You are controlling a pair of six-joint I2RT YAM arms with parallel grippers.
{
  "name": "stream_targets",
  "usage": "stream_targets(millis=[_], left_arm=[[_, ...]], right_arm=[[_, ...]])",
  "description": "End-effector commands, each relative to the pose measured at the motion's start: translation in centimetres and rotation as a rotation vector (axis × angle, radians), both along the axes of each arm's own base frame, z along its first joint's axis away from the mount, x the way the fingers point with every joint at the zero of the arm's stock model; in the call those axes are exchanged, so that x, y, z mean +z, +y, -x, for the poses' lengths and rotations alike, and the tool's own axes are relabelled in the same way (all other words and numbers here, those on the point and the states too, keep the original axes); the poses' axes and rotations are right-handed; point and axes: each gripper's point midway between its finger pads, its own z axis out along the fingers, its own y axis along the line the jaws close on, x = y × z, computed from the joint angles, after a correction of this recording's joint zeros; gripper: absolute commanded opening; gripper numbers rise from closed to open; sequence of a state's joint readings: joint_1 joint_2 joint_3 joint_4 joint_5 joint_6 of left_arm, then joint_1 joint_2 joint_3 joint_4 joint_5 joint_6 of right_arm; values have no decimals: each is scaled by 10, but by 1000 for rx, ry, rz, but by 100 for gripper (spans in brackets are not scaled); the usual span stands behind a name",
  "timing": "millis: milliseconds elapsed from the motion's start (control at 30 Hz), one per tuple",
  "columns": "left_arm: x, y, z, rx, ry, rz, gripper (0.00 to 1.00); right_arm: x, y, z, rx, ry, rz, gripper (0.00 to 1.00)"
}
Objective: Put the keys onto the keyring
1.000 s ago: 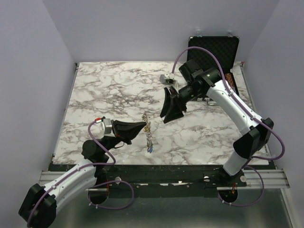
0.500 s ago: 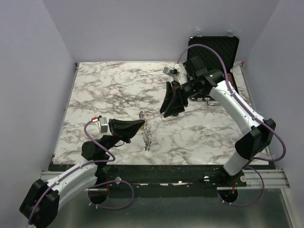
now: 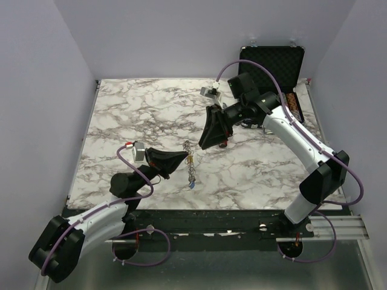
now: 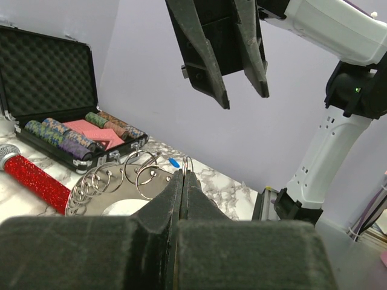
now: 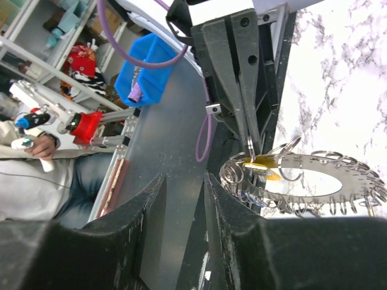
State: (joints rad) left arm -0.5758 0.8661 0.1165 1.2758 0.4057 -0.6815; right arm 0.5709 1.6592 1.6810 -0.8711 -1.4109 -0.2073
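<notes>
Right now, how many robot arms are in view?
2: the left arm at the near left, holding the keyring; the right arm reaching in from the right.

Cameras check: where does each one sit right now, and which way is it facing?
Top external: above and behind the bases, looking down on the marble table; left arm and right arm show.
Left wrist: low over the table, facing the open case; own left gripper shut on the keyring, right gripper overhead.
Right wrist: high, looking down past its open fingers at the keyring and left gripper.
Shared: both wrist views show the keyring.
</notes>
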Motion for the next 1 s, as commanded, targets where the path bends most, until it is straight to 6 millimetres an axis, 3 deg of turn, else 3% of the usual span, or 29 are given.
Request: stream_targets(millis=[0, 500, 867, 967], left_arm=[[62, 14, 26, -27, -229, 150, 0], [64, 12, 26, -26, -240, 132, 0], [66, 12, 27, -25, -243, 131, 0], [66, 12, 27, -27, -241, 132, 0]], right_arm=[[-9, 8, -12, -84, -45, 64, 38], [-38, 25, -12, -137, -32, 172, 36], [-46, 31, -13, -151, -31, 202, 34], [-47, 32, -13, -147, -31, 205, 28]])
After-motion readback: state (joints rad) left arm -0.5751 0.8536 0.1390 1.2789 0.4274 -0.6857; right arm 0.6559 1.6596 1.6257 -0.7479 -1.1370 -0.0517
